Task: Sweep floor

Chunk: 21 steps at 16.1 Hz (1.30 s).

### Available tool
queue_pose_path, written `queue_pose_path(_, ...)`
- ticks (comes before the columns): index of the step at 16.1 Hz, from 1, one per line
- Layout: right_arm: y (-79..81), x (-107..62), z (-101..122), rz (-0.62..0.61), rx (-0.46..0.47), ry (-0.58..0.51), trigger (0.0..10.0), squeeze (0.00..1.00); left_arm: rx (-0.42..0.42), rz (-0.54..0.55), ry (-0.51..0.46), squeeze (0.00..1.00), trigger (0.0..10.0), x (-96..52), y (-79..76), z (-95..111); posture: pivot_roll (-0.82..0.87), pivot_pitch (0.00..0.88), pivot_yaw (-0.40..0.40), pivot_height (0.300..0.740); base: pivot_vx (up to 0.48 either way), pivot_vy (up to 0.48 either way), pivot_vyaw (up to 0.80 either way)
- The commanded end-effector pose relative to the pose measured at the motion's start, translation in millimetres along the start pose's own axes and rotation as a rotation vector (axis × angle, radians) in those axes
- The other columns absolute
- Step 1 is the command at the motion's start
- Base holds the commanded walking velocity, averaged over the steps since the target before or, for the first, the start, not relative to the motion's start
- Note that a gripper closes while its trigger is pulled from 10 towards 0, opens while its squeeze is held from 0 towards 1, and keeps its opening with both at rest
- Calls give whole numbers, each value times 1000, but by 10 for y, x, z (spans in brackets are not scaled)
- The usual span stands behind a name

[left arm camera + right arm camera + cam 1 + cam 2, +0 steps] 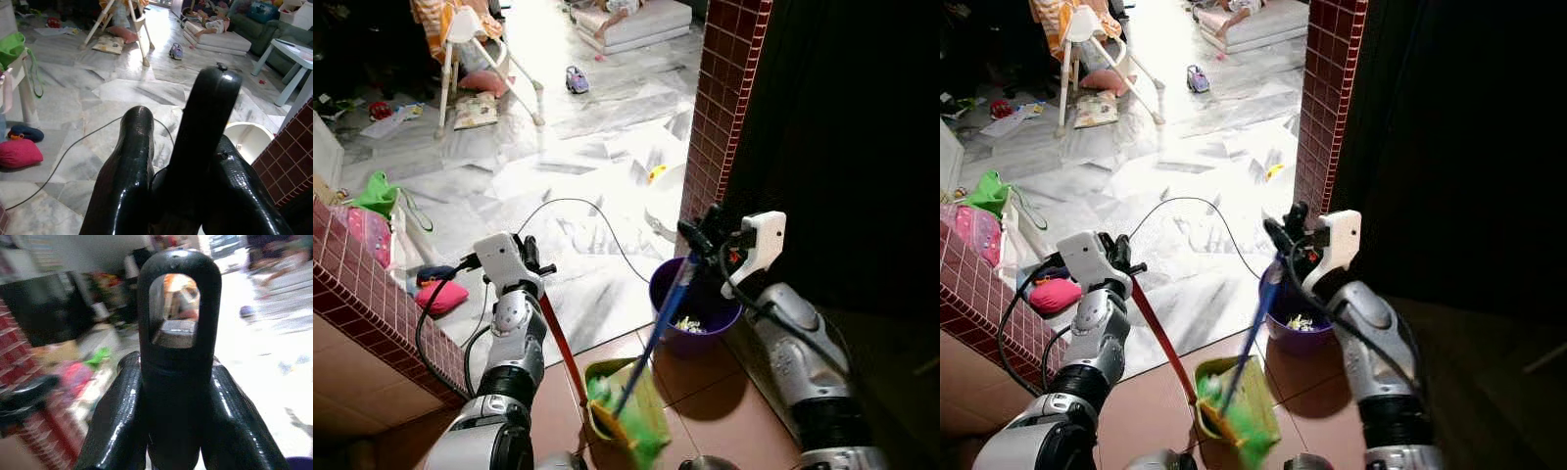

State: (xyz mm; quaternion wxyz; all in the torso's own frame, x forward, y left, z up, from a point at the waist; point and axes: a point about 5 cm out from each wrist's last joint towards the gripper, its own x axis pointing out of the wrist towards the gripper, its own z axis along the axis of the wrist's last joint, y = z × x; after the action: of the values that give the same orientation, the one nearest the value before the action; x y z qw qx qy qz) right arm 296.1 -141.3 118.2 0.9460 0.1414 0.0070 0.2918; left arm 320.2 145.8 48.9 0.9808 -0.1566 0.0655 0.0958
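My left gripper [530, 257] is shut on the top of a red dustpan handle [563, 343], which slants down to a yellow-green dustpan [625, 392] on the brown tiles at my feet. The right gripper [705, 235] is shut on a blue broom handle [661, 328]. The broom's green bristles [641, 436] move across the dustpan. A purple bin [700, 318] with scraps inside stands just right of the dustpan. In the left wrist view the fingers [129, 166] clamp a black handle end [205, 122]. In the right wrist view a handle end with a hanging hole [177, 313] sits between the fingers [117, 421].
A red-tiled pillar [720, 108] rises right of the bin, with a dark area behind it. A low red-tiled wall [372, 294] stands at left. On the marble floor lie a black cable [578, 203], a pink cushion [440, 296], a high chair [470, 49] and a toy car [577, 78].
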Motion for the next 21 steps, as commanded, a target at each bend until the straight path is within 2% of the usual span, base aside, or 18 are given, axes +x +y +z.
queue_pose_path(1,57,34,82,76,52,-23,10000,0,-71,12,140,0,10000,-98,-25,-274,-167,0,40,740,0,0,0)
queue_pose_path(3,32,9,154,106,34,-11,10000,0,-68,7,142,0,10000,-95,-25,-276,-167,0,41,740,0,0,0)
queue_pose_path(7,12,36,395,93,-273,-67,10000,0,-66,3,136,0,10000,-85,-25,-265,-174,0,45,740,0,0,0)
queue_pose_path(9,49,31,367,58,-295,-85,10000,0,-61,21,91,0,10000,-50,-8,-180,-179,0,45,740,0,0,0)
queue_pose_path(10,86,10,256,53,-290,-70,10000,0,-42,24,48,0,10000,-16,-16,-92,-175,0,43,740,0,0,0)
queue_pose_path(13,189,11,166,55,-276,-81,10000,0,-30,26,24,0,10000,0,3,-45,-170,0,43,740,0,0,0)
queue_pose_path(15,174,47,260,9,-281,-136,10000,0,0,34,19,0,10000,-7,39,-52,-170,0,43,740,0,0,0)
queue_pose_path(16,244,78,286,104,-179,-107,10000,0,-12,44,29,0,10000,-11,57,-69,-177,0,44,740,0,0,0)
queue_pose_path(20,292,121,579,188,-208,-129,10000,0,4,65,27,0,10000,-11,66,-69,-186,0,43,740,0,0,0)
queue_pose_path(21,355,92,604,255,-200,-108,10000,0,5,64,28,0,10000,-12,58,-71,-185,0,42,740,0,0,0)
